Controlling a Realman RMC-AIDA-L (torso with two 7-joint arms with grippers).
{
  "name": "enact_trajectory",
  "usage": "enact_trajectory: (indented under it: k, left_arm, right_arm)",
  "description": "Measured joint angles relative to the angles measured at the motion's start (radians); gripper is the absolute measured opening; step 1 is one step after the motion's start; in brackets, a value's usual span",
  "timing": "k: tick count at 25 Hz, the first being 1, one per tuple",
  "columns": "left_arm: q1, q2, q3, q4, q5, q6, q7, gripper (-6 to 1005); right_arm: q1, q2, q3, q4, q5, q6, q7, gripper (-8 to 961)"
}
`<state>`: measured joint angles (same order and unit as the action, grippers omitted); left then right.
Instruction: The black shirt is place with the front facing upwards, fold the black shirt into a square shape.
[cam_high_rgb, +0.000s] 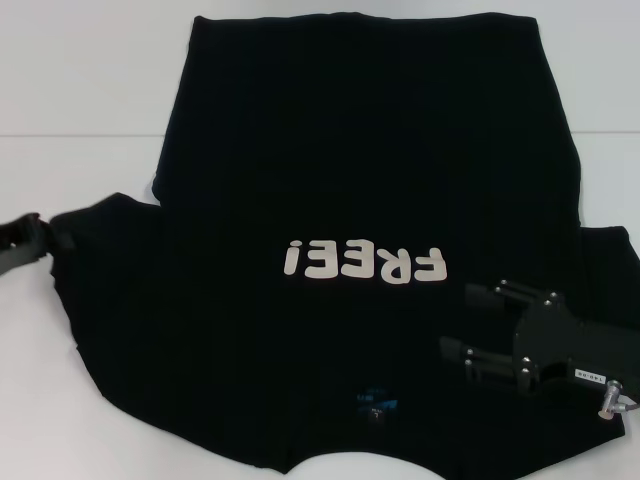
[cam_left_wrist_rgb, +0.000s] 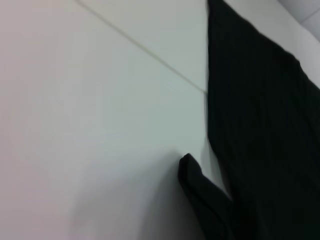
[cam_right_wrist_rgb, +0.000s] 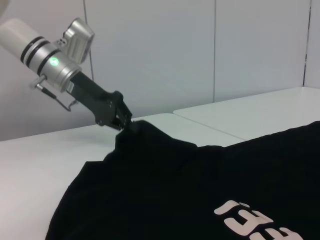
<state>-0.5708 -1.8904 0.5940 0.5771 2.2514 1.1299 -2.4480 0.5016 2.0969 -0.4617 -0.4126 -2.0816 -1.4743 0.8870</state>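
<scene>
The black shirt (cam_high_rgb: 350, 190) lies spread on the white table (cam_high_rgb: 80, 100), front up, with white "FREE!" lettering (cam_high_rgb: 365, 263) and a small blue neck label (cam_high_rgb: 375, 403) near the front edge. My left gripper (cam_high_rgb: 30, 238) is at the far left, shut on the tip of the shirt's left sleeve. The right wrist view shows it (cam_right_wrist_rgb: 122, 121) pinching that sleeve tip and holding it slightly raised. The shirt's edge and sleeve show in the left wrist view (cam_left_wrist_rgb: 260, 125). My right gripper (cam_high_rgb: 465, 320) is open and empty above the shirt's right side, below the lettering.
A seam (cam_high_rgb: 80, 136) runs across the table behind the left sleeve. Bare white tabletop lies left of the shirt. A wall (cam_right_wrist_rgb: 200, 50) stands behind the table in the right wrist view.
</scene>
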Motion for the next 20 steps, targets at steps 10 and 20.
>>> enact_trajectory:
  k: [10, 20]
  left_arm:
    - [-0.031, 0.03, -0.009, 0.024, 0.003, 0.057, -0.013, 36]
    - [-0.045, 0.04, -0.014, 0.051, 0.001, 0.101, -0.036, 37]
  right_arm:
    - [0.009, 0.0, -0.007, 0.0, 0.0, 0.0, 0.0, 806]
    - [0.012, 0.0, -0.006, 0.0, 0.0, 0.0, 0.003, 806]
